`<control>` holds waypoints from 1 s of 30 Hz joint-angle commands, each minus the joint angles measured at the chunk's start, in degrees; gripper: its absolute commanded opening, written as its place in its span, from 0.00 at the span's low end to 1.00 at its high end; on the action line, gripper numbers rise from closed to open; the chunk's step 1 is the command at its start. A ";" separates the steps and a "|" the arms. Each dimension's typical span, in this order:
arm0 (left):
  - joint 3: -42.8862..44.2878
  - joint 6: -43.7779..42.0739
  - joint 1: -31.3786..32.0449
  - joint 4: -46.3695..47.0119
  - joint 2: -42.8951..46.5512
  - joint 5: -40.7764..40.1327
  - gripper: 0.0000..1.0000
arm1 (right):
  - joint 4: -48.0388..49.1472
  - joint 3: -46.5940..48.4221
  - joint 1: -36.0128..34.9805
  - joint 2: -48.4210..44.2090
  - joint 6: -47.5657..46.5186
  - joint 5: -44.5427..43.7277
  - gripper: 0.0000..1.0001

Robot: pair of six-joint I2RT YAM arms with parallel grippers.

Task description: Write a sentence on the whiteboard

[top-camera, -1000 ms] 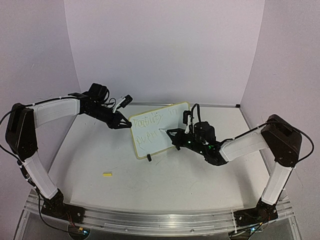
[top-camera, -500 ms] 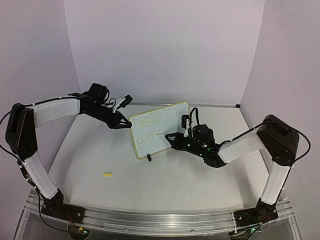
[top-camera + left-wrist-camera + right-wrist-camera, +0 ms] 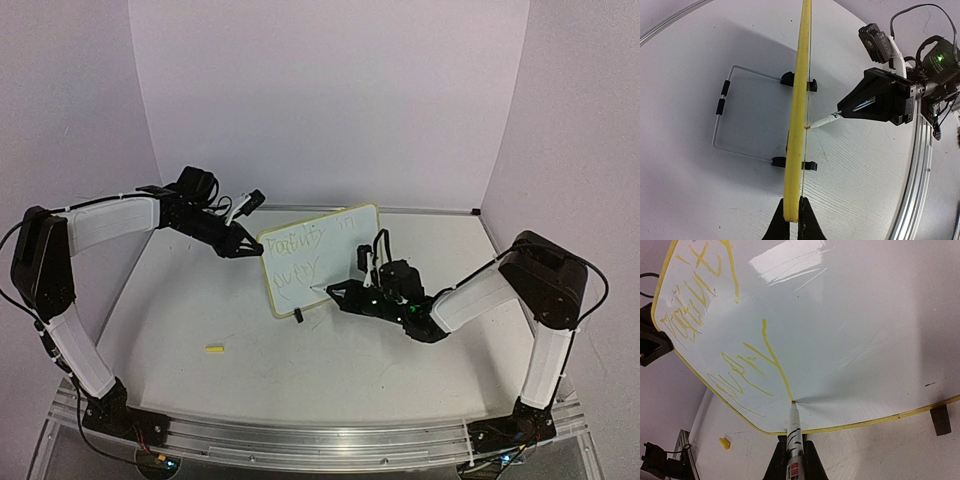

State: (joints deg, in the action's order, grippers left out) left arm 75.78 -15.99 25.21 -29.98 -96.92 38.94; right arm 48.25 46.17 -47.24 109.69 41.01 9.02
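Note:
The whiteboard (image 3: 340, 255) stands upright mid-table on black feet (image 3: 800, 83), with the sentence (image 3: 297, 243) in two yellowish lines on its left part. My left gripper (image 3: 245, 250) is shut on the board's left rim; in the left wrist view the jaws (image 3: 792, 206) pinch the yellow edge (image 3: 800, 115). My right gripper (image 3: 338, 293) is shut on the marker (image 3: 794, 432). Its tip touches the board face (image 3: 850, 325) near the bottom rim, at the end of a long slanted stroke (image 3: 775, 365). The upper writing (image 3: 695, 300) shows too.
A small yellow marker cap (image 3: 214, 348) lies on the table front-left of the board; it also shows in the right wrist view (image 3: 724, 443). A wire stand (image 3: 720, 117) props the board from behind. White walls close in the table on three sides.
My right gripper has moved down and to the left across the board with the marker, drawing a long stroke towards the bottom rim. The left gripper and board have stayed still.

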 commanded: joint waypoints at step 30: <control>0.12 -1.35 1.42 -4.21 -1.01 -2.97 0.00 | -1.58 -2.83 12.08 -11.83 -7.10 16.54 0.00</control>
State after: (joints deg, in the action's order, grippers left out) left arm 75.77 -16.03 25.34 -29.95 -96.92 38.87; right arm 46.00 41.25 -36.03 95.32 34.70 21.10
